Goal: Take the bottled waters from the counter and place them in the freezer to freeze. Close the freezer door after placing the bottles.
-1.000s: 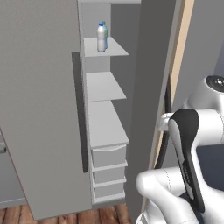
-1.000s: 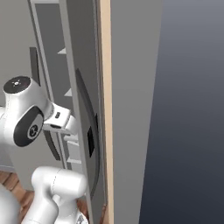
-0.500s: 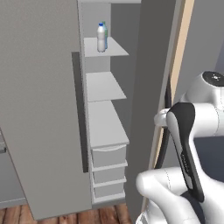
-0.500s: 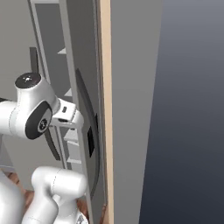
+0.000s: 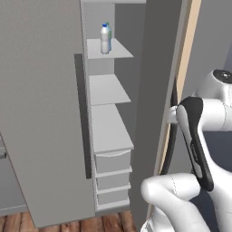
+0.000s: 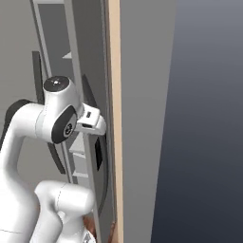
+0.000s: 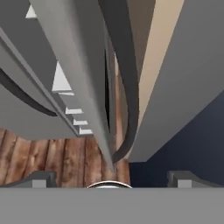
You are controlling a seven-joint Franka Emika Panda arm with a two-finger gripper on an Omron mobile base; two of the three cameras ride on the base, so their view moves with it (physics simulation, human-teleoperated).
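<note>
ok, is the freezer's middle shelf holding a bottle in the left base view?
No, the middle shelf is bare; the bottled waters stand together on the top shelf above it.

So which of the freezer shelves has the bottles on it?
The top shelf: the white bottle stands there with a second bottle just behind it. The two shelves below it are bare, and drawers sit under those.

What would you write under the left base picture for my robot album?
Two bottled waters stand on the top shelf of the open freezer while the white arm reaches behind its door.
</note>
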